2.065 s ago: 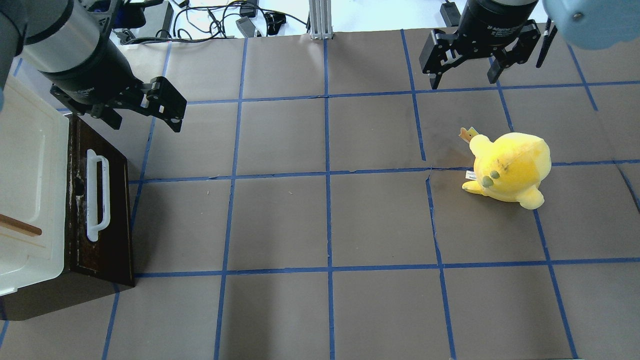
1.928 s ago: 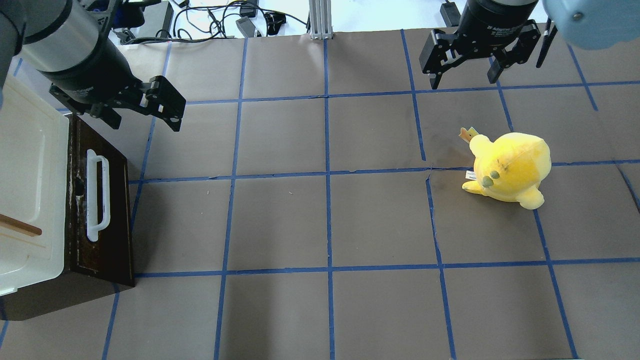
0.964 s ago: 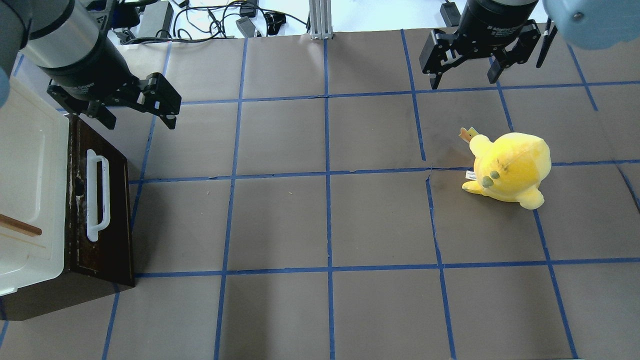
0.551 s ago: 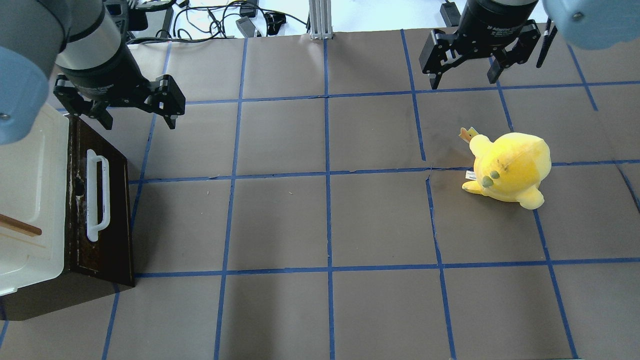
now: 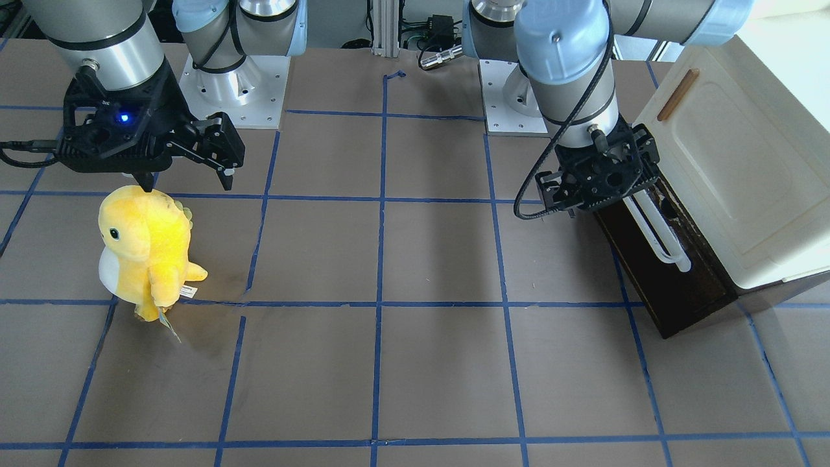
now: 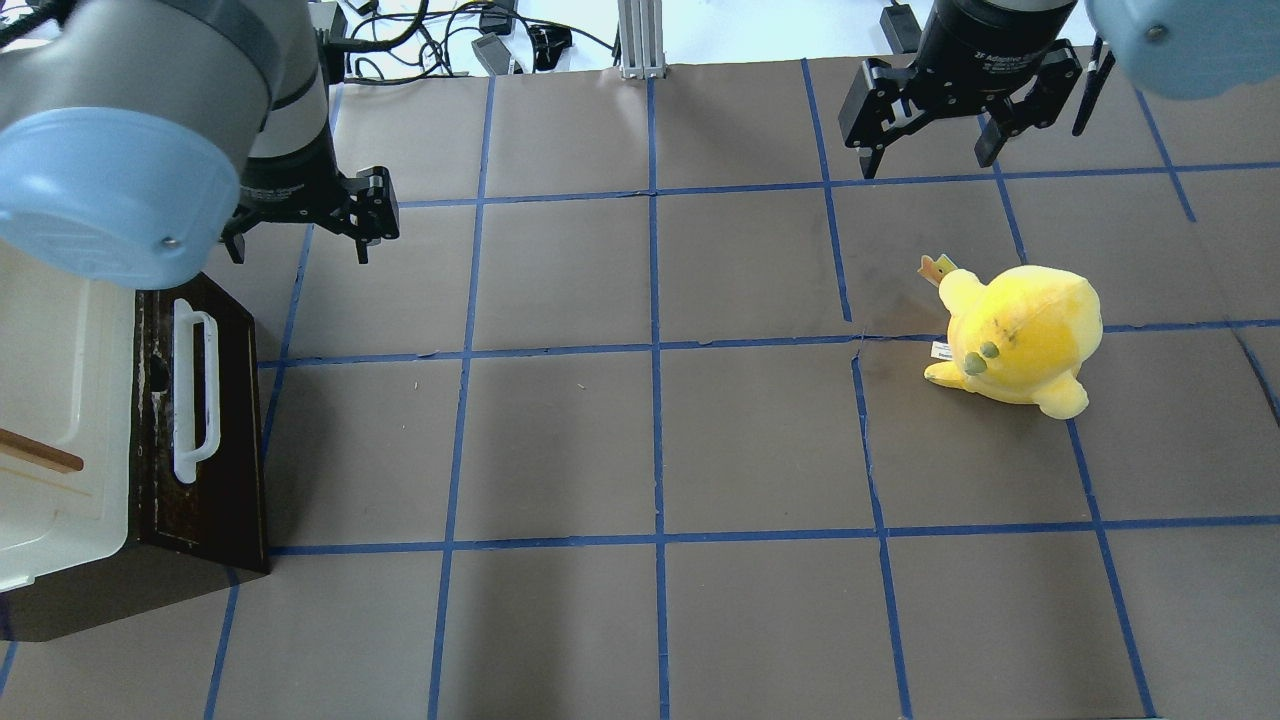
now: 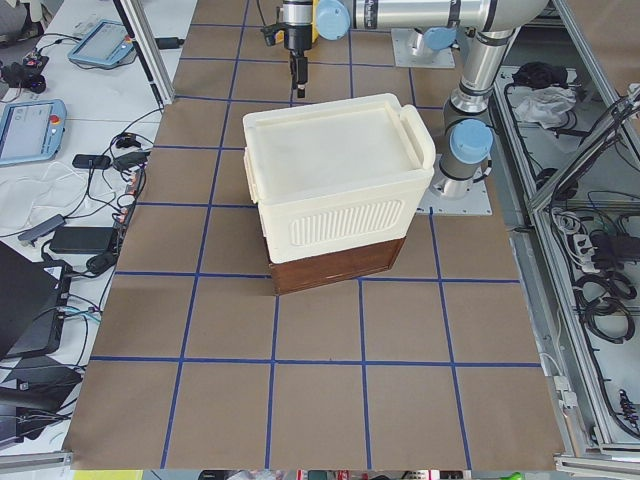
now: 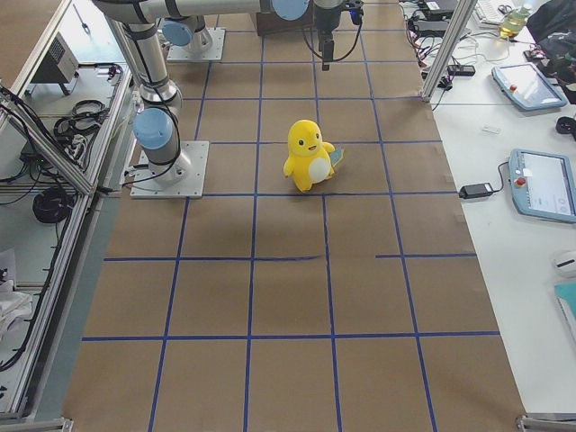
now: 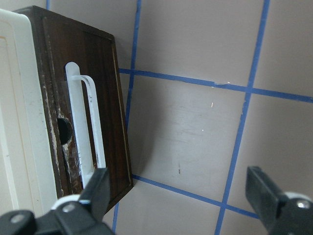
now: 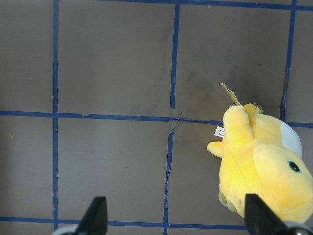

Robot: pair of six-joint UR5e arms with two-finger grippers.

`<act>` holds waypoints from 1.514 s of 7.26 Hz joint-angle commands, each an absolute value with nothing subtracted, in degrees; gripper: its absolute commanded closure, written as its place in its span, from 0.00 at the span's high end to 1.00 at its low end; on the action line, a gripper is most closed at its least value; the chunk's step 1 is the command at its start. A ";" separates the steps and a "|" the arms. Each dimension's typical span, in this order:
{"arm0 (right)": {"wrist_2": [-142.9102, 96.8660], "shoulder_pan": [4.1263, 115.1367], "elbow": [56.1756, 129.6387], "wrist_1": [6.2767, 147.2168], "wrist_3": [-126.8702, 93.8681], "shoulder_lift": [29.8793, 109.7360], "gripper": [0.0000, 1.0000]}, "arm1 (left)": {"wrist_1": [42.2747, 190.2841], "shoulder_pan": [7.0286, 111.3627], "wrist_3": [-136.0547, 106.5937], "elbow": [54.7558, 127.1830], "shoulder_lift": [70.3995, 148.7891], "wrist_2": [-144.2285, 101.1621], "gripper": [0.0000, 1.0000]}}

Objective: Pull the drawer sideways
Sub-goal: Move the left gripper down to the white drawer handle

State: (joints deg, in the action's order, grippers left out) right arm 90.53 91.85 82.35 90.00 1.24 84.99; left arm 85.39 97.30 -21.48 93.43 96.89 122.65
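Note:
The dark brown drawer (image 6: 205,440) with a long white bar handle (image 6: 192,390) sits shut under a cream box (image 6: 50,380) at the table's left edge. It also shows in the front view (image 5: 674,285) and in the left wrist view (image 9: 105,98), where the chipped front and the handle (image 9: 85,132) face me. My left gripper (image 6: 300,245) is open and empty, beside the drawer's far end and apart from the handle. My right gripper (image 6: 927,165) is open and empty, beyond the yellow plush (image 6: 1015,340).
The yellow plush toy (image 5: 142,243) stands on the right half of the brown mat with blue tape lines. The cream box (image 5: 733,162) has a panelled door with a small wooden handle (image 5: 677,94). Cables lie past the table's far edge (image 6: 430,40).
My left arm has swung over the box and its wrist has turned; the open gripper has moved lower. The drawer, the plush and my right arm have not moved.

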 commanded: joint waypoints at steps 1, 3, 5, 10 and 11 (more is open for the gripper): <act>90.53 91.85 82.35 90.00 1.23 84.99 1.00 | 85.60 97.47 -24.77 97.09 100.62 131.37 1.00; 90.53 91.85 82.35 90.00 1.23 84.99 1.00 | 85.52 97.47 -26.72 102.81 102.82 144.89 1.00; 90.53 91.85 82.35 90.00 1.23 84.99 1.00 | 86.22 97.47 -26.98 103.45 106.06 149.46 1.00; 90.53 91.85 82.35 90.00 1.23 84.99 1.00 | 88.24 97.47 -30.56 106.16 114.16 157.57 1.00; 90.53 91.85 82.35 90.00 1.23 84.99 1.00 | 88.50 97.38 -30.59 107.04 114.69 159.59 1.00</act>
